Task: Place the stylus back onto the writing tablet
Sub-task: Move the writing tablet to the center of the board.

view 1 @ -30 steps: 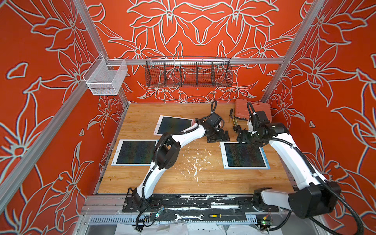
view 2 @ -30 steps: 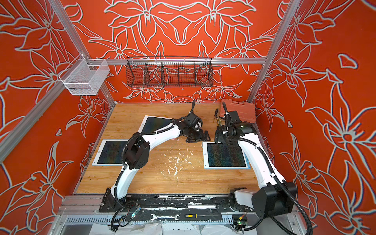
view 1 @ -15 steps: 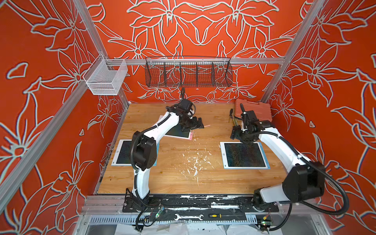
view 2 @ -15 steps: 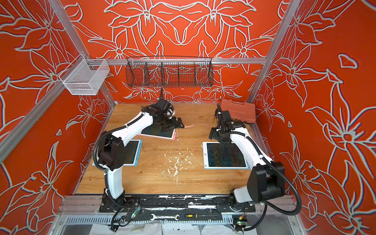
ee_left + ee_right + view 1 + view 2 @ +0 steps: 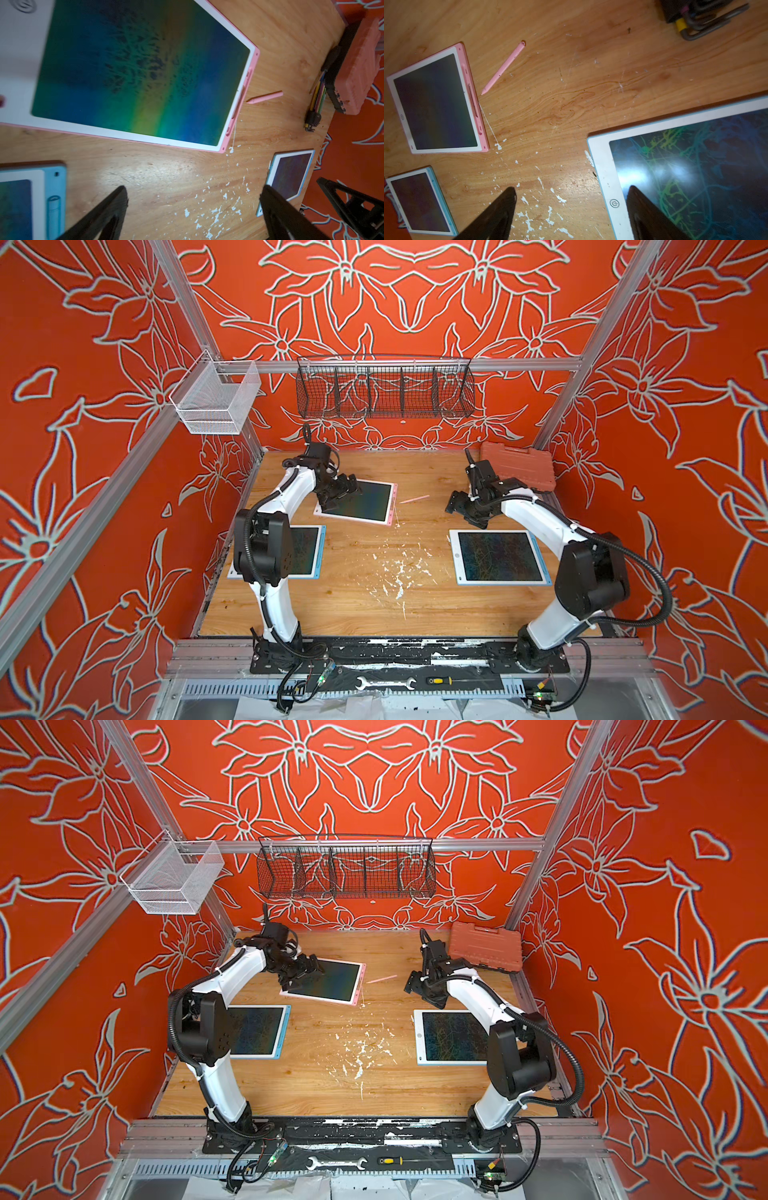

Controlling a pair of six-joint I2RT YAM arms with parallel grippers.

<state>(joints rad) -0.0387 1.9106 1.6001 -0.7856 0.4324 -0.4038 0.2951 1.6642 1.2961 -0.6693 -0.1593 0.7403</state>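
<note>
Your stylus point(image 5: 414, 499) lies on open counter point(image 5: 374, 605), just beside the edge of the pink tablet point(image 5: 368, 506). Your left tool point(image 5: 193, 191) and right tool point(image 5: 572, 190) stand wide, empty.

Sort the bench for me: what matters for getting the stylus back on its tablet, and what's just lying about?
Job in hand:
pink stylus, loose on the wood
pink-edged writing tablet beside it
left gripper and right gripper, both open

Lying about:
left blue-edged tablet
right blue-edged tablet
red tool case
hex key set
wrench
screwdriver
</note>
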